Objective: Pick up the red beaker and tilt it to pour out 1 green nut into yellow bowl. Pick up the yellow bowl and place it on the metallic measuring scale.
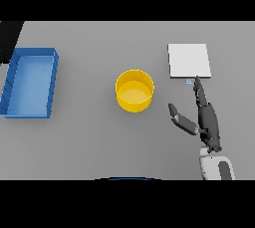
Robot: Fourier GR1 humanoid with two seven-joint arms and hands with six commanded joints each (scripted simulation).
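Yellow bowl (134,90) sits mid-table; scale (189,60) toward the right edge, blue tray (31,82) at the left edge. Right hand (206,120) lies in front of the scale, right of the bowl, fingers straight, thumb spread wide, holding nothing.

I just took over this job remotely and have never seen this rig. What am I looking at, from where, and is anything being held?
This is one view, taken from the robot's head looking down at a grey table. The dark shape at the lower right is the robot's right hand, on a white and grey arm. Its fingers are straight, tips reaching toward the near edge of the metallic measuring scale, the pale square at the upper right. It holds nothing. The left hand is not in view. In the middle stands the yellow bowl, apart from the hand. At the left lies a blue tray. No red beaker shows.
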